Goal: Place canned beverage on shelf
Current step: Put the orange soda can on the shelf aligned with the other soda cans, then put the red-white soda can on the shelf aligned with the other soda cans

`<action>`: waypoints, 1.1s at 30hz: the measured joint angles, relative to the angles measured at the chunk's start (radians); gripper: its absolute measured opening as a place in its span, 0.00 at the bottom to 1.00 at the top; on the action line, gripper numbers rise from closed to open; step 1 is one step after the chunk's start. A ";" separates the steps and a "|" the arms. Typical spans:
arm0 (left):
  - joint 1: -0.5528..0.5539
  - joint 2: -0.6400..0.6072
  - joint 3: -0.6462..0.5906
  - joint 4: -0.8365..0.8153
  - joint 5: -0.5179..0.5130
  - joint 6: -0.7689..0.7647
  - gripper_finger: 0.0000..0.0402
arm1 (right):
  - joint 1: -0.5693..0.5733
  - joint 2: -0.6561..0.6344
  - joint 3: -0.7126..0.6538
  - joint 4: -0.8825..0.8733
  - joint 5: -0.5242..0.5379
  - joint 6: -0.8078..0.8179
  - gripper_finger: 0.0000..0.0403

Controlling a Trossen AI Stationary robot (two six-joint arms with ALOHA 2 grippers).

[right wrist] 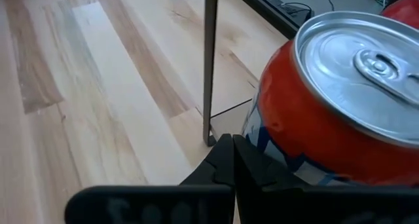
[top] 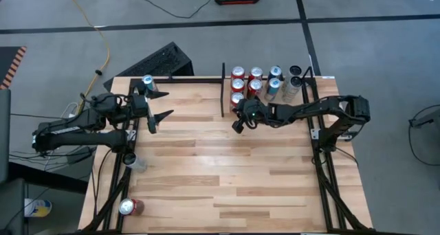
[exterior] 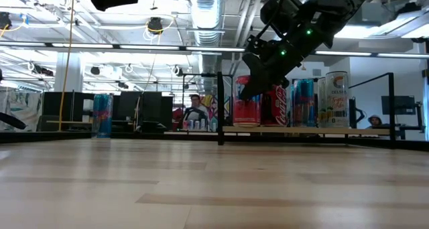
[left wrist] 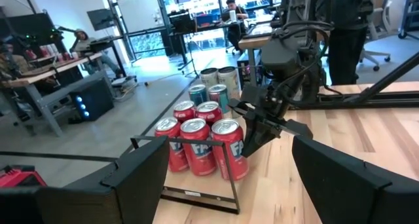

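One red can upright, shelf edge

"Coca-Cola" script shows on a red can

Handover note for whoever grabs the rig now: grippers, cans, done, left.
Right gripper: shut, empty, just in front of the shelf, beside the front red can.
Left gripper: open, empty, waiting at the table's left side.
Done: red cans and taller cans stand in the shelf bay, right of the black divider bar.
Left: blue can near the back-left corner, red can front-left, both off the shelf.
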 joint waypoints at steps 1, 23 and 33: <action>0.000 0.000 0.000 0.000 0.000 0.000 0.77 | -0.003 0.000 0.000 0.000 0.000 0.000 0.05; 0.000 0.000 0.000 -0.004 0.020 -0.054 0.77 | 0.131 -0.211 0.001 -0.082 -0.110 0.059 0.05; -0.028 0.044 0.221 -0.466 0.234 -0.228 0.77 | 0.541 -0.363 0.001 -0.129 0.145 0.043 0.05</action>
